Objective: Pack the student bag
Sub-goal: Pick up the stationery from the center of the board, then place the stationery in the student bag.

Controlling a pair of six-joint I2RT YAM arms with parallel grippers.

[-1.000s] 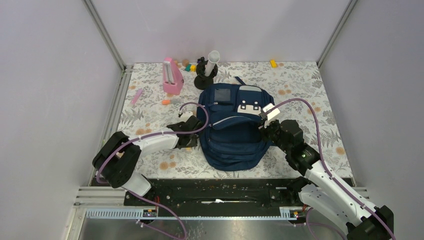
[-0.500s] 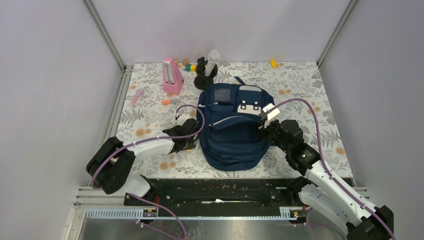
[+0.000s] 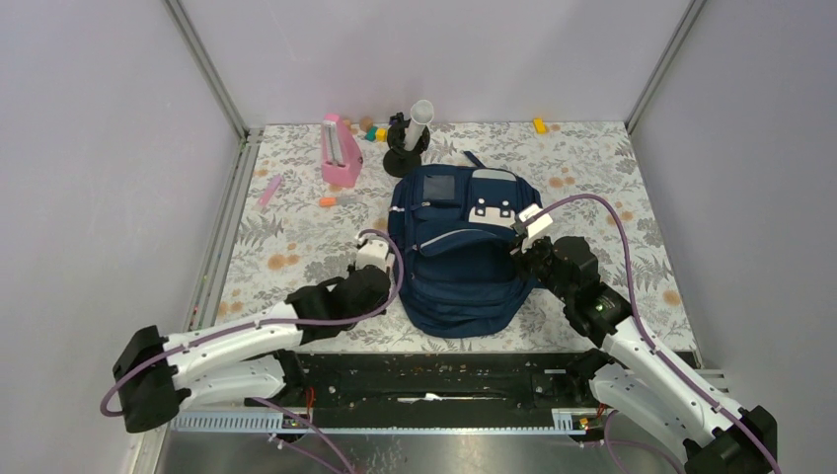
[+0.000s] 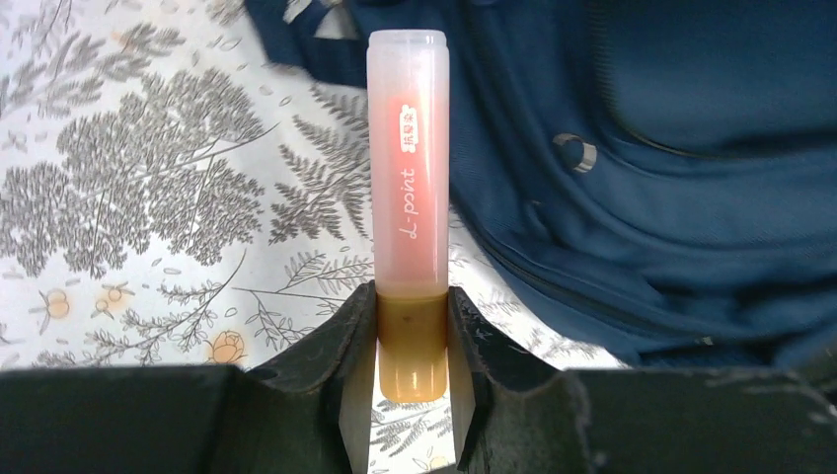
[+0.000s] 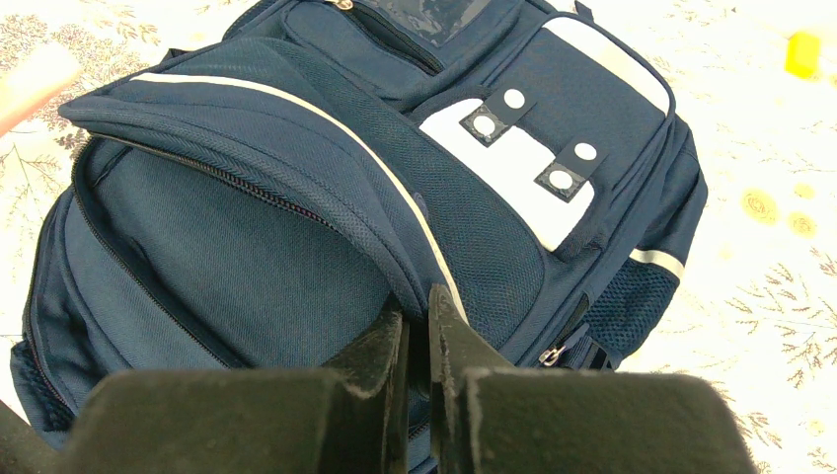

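The student bag point(image 3: 459, 259) lies flat mid-table, navy with white-grey patches and a thin light stripe. My left gripper point(image 4: 413, 301) is shut on the amber lower end of a pink-orange marker point(image 4: 408, 168) with a translucent cap. The marker sticks out ahead of the fingers, above the floral cloth, just left of the bag point(image 4: 671, 148). My right gripper point(image 5: 419, 316) is shut on the edge of the bag's striped flap point(image 5: 296, 128), at the bag's right side point(image 3: 521, 255). A dark gap shows along the zipper under that flap.
At the back stand a pink holder point(image 3: 340, 151) and a black stand with a white tube point(image 3: 407, 148). A pink pen point(image 3: 268, 191), a small orange piece point(image 3: 328, 201), coloured blocks point(image 3: 376, 132) and a yellow block point(image 3: 539, 125) lie on the cloth.
My left gripper closed on the marker. The left arm swung back toward the near edge, and its gripper now sits higher beside the bag's left side. The right arm has not moved.
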